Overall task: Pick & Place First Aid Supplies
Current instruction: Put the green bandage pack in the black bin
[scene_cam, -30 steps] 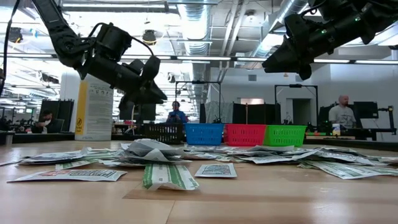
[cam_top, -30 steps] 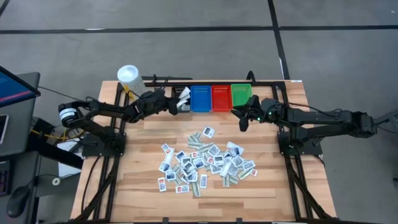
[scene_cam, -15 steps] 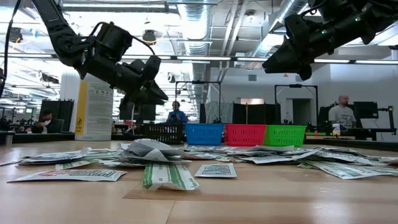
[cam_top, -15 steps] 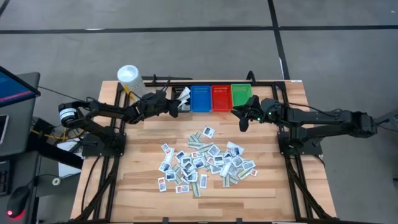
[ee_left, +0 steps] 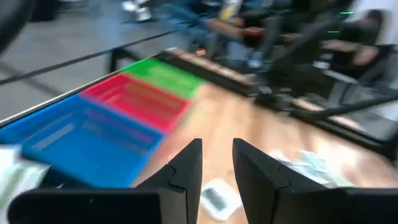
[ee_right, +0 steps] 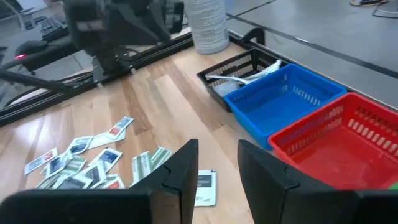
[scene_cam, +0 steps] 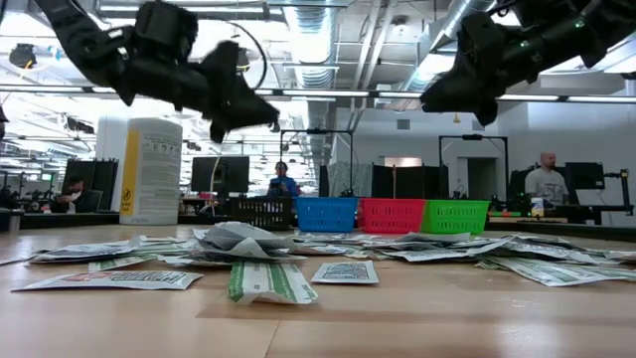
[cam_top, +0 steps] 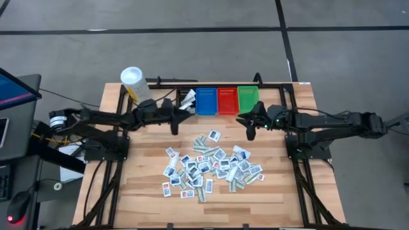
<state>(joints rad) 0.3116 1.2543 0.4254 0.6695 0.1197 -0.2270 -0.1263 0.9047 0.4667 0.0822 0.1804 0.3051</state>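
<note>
Packets (cam_top: pixel 211 167) heaped centre frame, untouched. Left gripper (cam_top: pixel 174 122) just swung off black bin (cam_top: pixel 186 101) toward pile, jaws slightly apart, empty. Right gripper (cam_top: pixel 250 126) hovering, gapped, empty. Next pick coming.

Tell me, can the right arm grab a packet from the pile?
Probably yes. The right gripper hangs above the table with open, empty jaws, near the pile of packets. Nothing stands between them, and the left gripper is off to the other side.

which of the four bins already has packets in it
The black bin, at the row's end beside the blue bin; white packets lie inside, while the others look empty.
</note>
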